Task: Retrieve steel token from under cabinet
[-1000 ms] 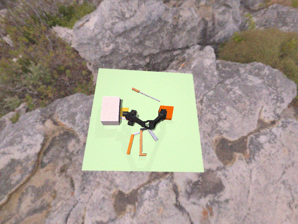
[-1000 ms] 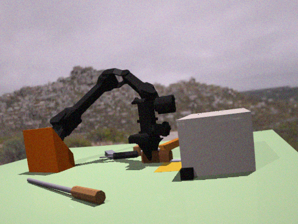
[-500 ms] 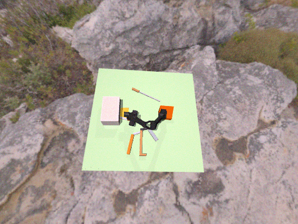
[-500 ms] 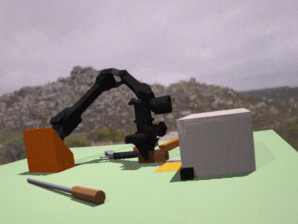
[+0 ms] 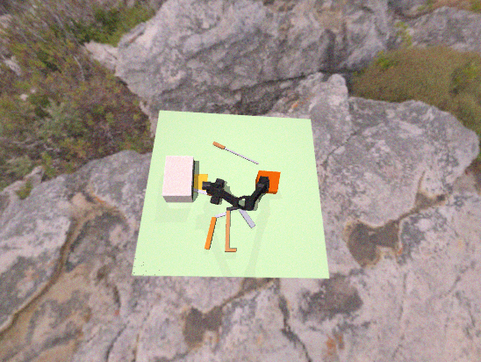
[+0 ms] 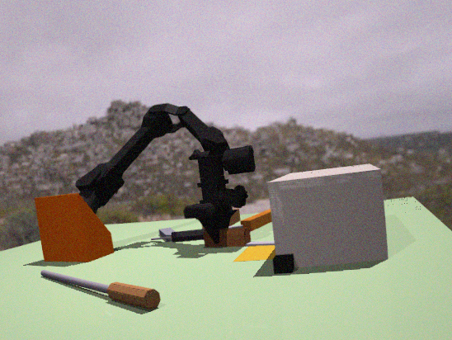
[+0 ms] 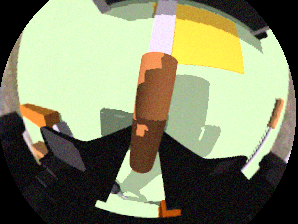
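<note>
Pincer (image 5: 205,186) (image 6: 217,241) (image 7: 147,131) clamped on brown tool handle (image 6: 231,238) (image 7: 156,95); pale shaft (image 6: 261,243) (image 7: 163,36) reaches toward cabinet (image 5: 178,177) (image 6: 330,219). No legible writing on cabinet or handle.
</note>
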Controlling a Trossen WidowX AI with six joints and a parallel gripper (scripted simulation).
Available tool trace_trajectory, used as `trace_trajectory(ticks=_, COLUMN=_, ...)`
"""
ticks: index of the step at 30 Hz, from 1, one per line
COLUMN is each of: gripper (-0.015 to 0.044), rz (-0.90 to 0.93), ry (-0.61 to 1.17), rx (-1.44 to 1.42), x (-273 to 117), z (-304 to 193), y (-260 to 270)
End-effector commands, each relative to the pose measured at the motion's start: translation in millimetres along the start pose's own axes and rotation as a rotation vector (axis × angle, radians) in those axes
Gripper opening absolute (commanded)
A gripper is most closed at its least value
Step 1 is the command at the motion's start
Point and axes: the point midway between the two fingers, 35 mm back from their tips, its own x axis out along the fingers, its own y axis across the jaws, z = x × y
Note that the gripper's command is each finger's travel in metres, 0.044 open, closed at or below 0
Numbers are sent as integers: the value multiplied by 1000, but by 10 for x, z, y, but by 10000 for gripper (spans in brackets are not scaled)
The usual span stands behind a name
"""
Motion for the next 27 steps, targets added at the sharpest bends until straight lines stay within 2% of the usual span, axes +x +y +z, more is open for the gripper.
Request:
trace_trajectory(ticks=1, gripper=0, rz=-1, ry=4, rx=7, x=9, z=-71, y=-6)
trace_trajectory(ticks=27, gripper=0, rz=-1, ry=5, rx=9, x=9, z=-363, y=12)
